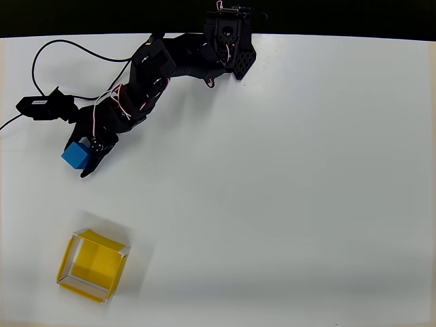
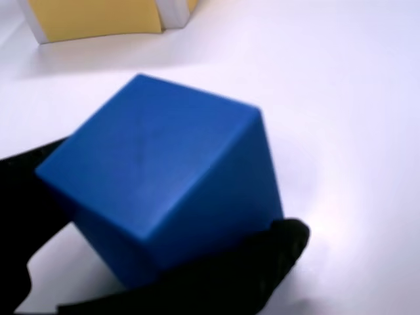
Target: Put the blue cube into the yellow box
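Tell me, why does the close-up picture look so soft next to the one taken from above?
In the wrist view the blue cube sits very near the lens, so its edges blur, and the yellow box behind is hazy; the white table glares bright. In the overhead view things are sharp, with soft shadows beside box and gripper.

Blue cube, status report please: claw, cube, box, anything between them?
Claw closing on blue cube. Yellow box open-topped, below the cube in the overhead view, apart. Bare white table between them.

Overhead view: straight down, far, whole table [image 1: 306, 204]. Wrist view: close. Both share blue cube [image 2: 164, 184].
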`<move>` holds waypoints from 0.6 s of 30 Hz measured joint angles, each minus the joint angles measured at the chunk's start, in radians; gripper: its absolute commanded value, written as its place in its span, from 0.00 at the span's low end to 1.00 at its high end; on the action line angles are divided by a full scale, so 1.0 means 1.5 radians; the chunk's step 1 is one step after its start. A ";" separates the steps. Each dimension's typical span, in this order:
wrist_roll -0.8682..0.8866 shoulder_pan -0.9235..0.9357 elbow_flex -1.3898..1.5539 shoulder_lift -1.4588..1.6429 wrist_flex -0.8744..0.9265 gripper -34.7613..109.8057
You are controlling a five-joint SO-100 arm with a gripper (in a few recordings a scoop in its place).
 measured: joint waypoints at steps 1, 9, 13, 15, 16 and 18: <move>-0.004 -0.004 0.004 0.000 0.000 0.39; -0.026 -0.010 0.006 0.005 0.006 0.35; -0.039 -0.010 0.006 0.015 0.013 0.35; -0.042 -0.010 -0.001 0.020 0.027 0.35; -0.041 -0.010 -0.008 0.022 0.037 0.35; -0.041 -0.011 -0.039 0.022 0.061 0.35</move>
